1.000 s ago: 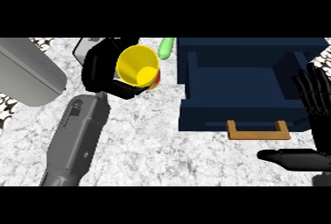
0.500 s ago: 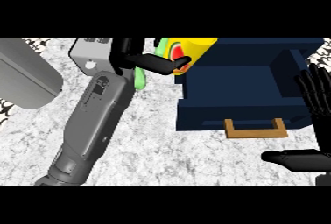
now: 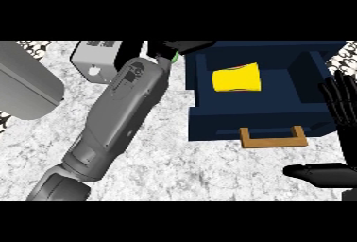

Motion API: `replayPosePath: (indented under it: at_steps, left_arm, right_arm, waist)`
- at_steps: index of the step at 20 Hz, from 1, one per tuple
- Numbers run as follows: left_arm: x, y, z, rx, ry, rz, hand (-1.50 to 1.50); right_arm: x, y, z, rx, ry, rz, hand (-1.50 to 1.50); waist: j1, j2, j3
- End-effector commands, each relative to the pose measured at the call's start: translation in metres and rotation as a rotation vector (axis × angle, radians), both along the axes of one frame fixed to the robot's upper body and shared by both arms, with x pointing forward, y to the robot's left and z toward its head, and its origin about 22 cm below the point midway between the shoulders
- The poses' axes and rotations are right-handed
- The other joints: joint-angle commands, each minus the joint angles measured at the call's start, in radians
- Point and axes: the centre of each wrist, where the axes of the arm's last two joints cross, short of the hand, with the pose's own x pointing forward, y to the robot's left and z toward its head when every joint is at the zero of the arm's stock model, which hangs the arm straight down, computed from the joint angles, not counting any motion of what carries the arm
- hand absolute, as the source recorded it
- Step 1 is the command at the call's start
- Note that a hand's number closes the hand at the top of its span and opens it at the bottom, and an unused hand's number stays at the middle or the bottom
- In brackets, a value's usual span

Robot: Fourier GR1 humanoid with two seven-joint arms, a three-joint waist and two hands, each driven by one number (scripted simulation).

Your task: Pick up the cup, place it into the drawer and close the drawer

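The yellow cup (image 3: 237, 79) lies on its side inside the open navy drawer (image 3: 223, 126), near the drawer's back left. My left hand (image 3: 182, 46) is at the drawer's far left corner, just left of the cup and apart from it, fingers straightened. Its grey forearm (image 3: 118, 118) runs diagonally up from the lower left. My right hand (image 3: 343, 101) rests open at the right edge, fingers up, with the thumb low beside the drawer front. The drawer's wooden handle (image 3: 273, 138) faces me.
A large grey appliance (image 3: 24, 90) stands at the left edge. A light grey block (image 3: 94, 59) shows behind the left forearm. A sliver of a green object (image 3: 174, 58) peeks out by the left hand. Marbled counter (image 3: 195, 170) spreads in front of the drawer.
My left hand carried the cup rightwards over the drawer and let it go; the cup now lies inside. The right hand has stayed put.
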Motion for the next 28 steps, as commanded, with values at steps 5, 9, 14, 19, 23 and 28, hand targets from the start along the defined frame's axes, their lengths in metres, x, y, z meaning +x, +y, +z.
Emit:
replayPosePath:
  at_steps: [5,9,14,19,23,28]
  left_arm:
    - [0.006,-0.007,-0.026,0.078,0.058,0.010,1.50]
    - [0.003,-0.020,-0.031,0.114,0.076,0.019,1.50]
    - [-0.003,-0.022,-0.053,0.205,0.114,0.073,1.50]
    - [0.000,-0.030,-0.042,0.291,0.134,0.045,-1.50]
    - [-0.012,-0.030,-0.069,0.394,0.136,0.066,-1.50]
    - [-0.011,-0.040,-0.054,0.405,0.117,0.107,-1.50]
  right_arm:
    - [-0.003,-0.023,0.006,-0.003,-0.001,0.010,-1.50]
    - [0.004,-0.005,0.003,0.002,-0.012,0.026,-1.50]
    - [0.011,0.000,0.008,-0.003,-0.023,0.047,-1.50]
    - [0.013,0.002,0.009,0.005,-0.019,0.046,-1.50]
    - [0.020,0.002,0.006,-0.010,-0.028,0.044,-1.50]
    - [0.020,-0.001,0.010,-0.008,-0.021,0.049,-1.50]
  waist:
    - [-0.007,0.002,0.000]
    - [-0.027,0.005,0.000]
    - [-0.056,0.010,0.001]
    - [-0.052,0.013,0.001]
    - [-0.054,0.013,0.001]
    - [-0.050,0.012,0.001]
